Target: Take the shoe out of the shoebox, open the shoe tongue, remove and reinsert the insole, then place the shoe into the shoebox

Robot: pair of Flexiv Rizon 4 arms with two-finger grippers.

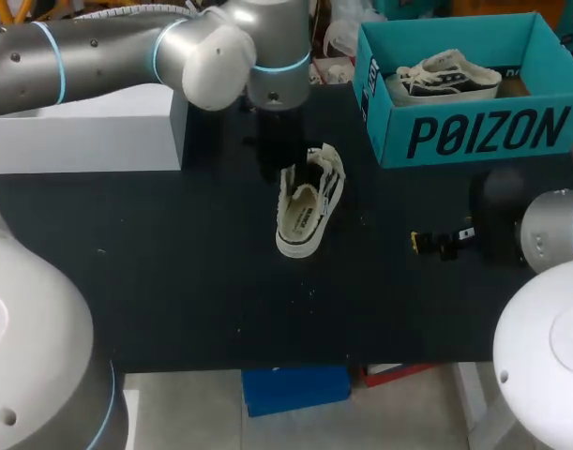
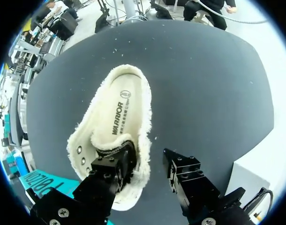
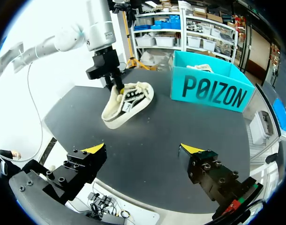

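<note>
Left arm (image 1: 127, 47) reaches in from the far left, its left gripper (image 2: 146, 159) spread: one finger inside the shoe (image 1: 308, 204) at the tongue, the other outside; this shoe lies mid-table (image 1: 173, 281), long axis near-to-far, heel nearest me, insole (image 2: 119, 112) showing; a second shoe (image 1: 445, 75) sits in the one teal shoebox (image 1: 474, 136); right gripper (image 3: 143, 148) hovers wide open, holding nothing.
</note>
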